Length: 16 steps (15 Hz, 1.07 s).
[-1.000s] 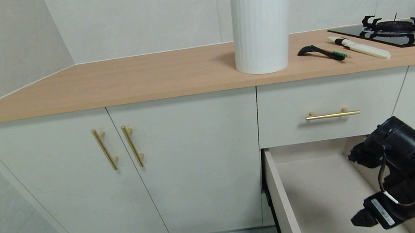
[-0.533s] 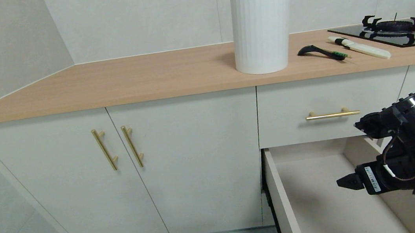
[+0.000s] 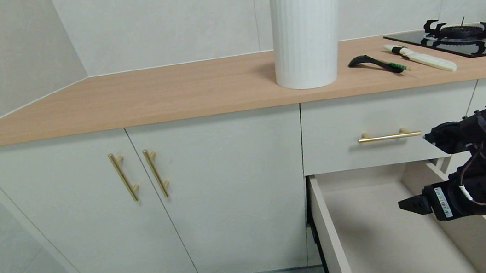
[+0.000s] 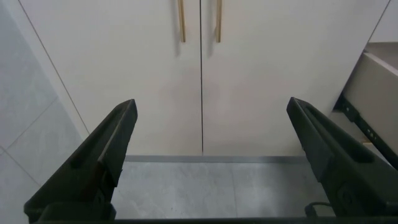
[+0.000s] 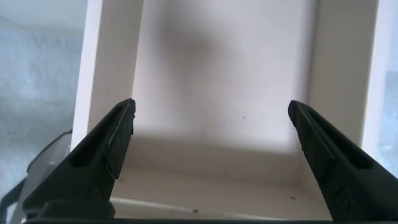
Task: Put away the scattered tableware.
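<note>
Wooden counter (image 3: 149,92) ends at a cropped hob (image 3: 467,37); right pincer (image 5: 210,106) gapes empty over the open drawer (image 3: 327,237), left pincer (image 4: 211,102) gapes empty before the cabinet doors

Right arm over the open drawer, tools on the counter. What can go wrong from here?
1. Lifting to the counter, the right pincer could clip the upper drawer's handle or the counter edge above it.
2. The black-handled utensil and white knife lie flat and close together; grabbing one may shove the other toward the hob.

Countertop (image 3: 150,97) with canister (image 3: 307,36), knife (image 3: 421,61), perhaps peeler (image 3: 375,63)
</note>
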{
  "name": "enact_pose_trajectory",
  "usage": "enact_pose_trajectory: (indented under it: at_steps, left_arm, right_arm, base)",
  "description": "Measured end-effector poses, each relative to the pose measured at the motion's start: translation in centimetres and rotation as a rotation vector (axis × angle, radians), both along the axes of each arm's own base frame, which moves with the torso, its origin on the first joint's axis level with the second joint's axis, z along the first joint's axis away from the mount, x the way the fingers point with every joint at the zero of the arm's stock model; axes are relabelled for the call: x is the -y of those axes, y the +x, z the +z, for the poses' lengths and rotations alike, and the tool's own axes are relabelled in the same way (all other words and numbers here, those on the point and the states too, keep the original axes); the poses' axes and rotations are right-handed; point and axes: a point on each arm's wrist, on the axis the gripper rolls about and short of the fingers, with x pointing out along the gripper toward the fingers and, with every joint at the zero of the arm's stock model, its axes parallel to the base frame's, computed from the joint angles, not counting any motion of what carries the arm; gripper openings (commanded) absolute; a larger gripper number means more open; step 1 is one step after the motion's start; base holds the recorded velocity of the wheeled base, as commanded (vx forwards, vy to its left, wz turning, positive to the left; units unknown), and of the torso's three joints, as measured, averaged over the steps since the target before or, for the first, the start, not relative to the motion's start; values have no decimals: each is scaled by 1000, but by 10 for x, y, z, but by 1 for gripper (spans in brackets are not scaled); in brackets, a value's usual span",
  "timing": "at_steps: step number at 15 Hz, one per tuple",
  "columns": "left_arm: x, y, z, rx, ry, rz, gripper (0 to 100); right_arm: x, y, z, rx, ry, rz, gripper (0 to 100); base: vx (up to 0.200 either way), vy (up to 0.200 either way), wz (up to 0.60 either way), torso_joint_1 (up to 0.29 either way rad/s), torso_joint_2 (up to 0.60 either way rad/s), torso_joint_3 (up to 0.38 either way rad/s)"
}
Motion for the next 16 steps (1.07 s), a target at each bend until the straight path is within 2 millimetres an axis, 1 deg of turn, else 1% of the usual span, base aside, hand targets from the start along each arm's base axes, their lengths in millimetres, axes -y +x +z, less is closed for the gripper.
enact_pose_trajectory:
  at_steps: [2,13,16]
  left_arm:
    - [0,0,0,0,0,0,100]
    - [0,0,0,0,0,0,100]
    - [0,0,0,1,0,0,100]
  right_arm:
    - [1,-3,1,6,-4,6,100]
    - [3,-5,4,19,1,5,100]
    - [3,-5,5,21,0,2,100]
  base:
    - [0,0,0,34,-225,-276]
    - [0,0,0,178,-486,-289]
    - [0,0,0,145,-343,-190]
